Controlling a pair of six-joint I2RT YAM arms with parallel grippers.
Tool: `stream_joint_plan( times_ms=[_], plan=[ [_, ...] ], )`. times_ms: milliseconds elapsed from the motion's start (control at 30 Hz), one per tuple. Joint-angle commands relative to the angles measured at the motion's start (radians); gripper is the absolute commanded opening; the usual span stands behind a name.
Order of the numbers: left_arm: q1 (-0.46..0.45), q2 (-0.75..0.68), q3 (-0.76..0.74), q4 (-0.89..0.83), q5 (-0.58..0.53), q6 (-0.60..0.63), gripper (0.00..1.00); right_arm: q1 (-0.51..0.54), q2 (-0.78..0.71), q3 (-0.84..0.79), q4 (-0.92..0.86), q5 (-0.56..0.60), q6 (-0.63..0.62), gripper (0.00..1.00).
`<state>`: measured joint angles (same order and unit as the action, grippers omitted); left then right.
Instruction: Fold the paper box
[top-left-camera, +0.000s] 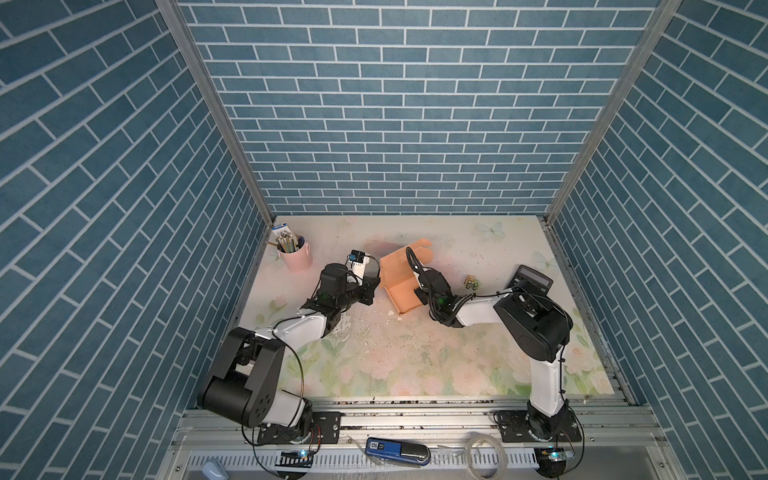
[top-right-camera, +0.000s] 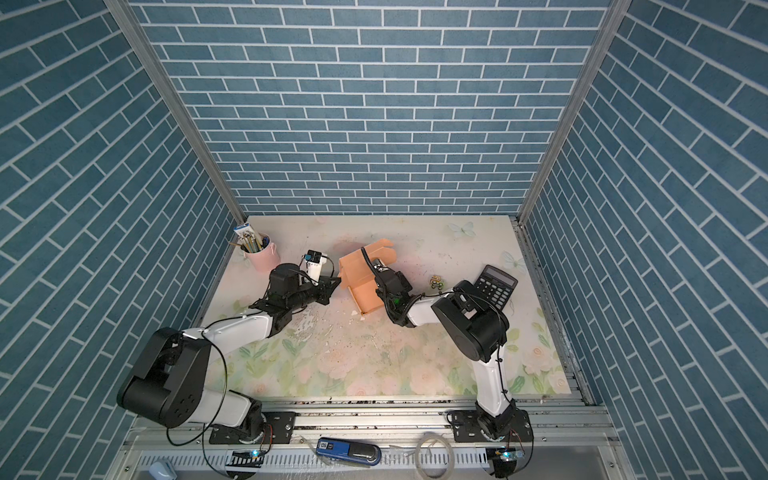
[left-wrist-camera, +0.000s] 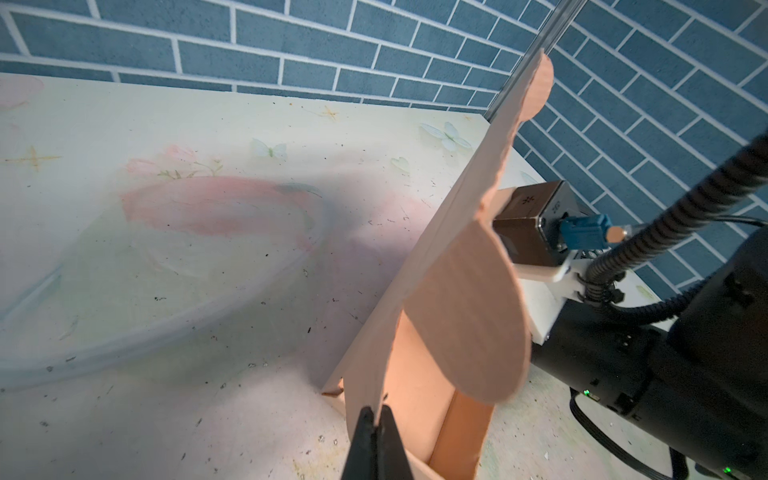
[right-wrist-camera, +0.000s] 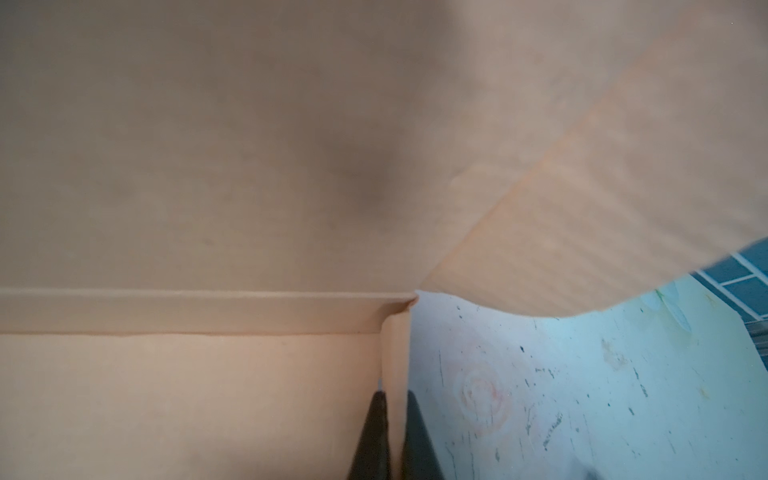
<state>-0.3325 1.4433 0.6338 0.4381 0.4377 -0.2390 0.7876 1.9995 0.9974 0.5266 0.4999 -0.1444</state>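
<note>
Left claw (left-wrist-camera: 376, 419) and right claw (right-wrist-camera: 395, 415): both pinched tight on paper box (top-left-camera: 399, 286) cardboard.
Left on left edge, right astride right side wall; box mid-tabletop (top-left-camera: 415, 357), toward far side, lid panel raised, tray open. Pink pencil cup (top-left-camera: 296, 259) far left, calculator (top-left-camera: 534, 278) right.

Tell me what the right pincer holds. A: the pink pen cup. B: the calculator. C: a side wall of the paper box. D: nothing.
C: in the right wrist view the right pincer sits shut astride a thin upright wall of the paper box, one finger on each side.
</note>
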Motion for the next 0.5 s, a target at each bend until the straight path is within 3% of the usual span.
stream_joint_plan(
  times_ms=[0, 167, 467],
  plan=[
    [0.0, -0.026, 0.022, -0.014, 0.005, -0.005, 0.0, -0.007, 0.032, -0.018, -0.059, 0.079, 0.01, 0.0],
    [0.0, -0.024, 0.016, -0.014, 0.0, -0.002, 0.0, -0.009, -0.016, -0.059, -0.064, -0.079, 0.124, 0.01],
    [-0.003, -0.022, -0.025, 0.049, 0.006, 0.008, 0.0, -0.073, -0.105, -0.108, -0.002, -0.348, 0.307, 0.32]
  ],
)
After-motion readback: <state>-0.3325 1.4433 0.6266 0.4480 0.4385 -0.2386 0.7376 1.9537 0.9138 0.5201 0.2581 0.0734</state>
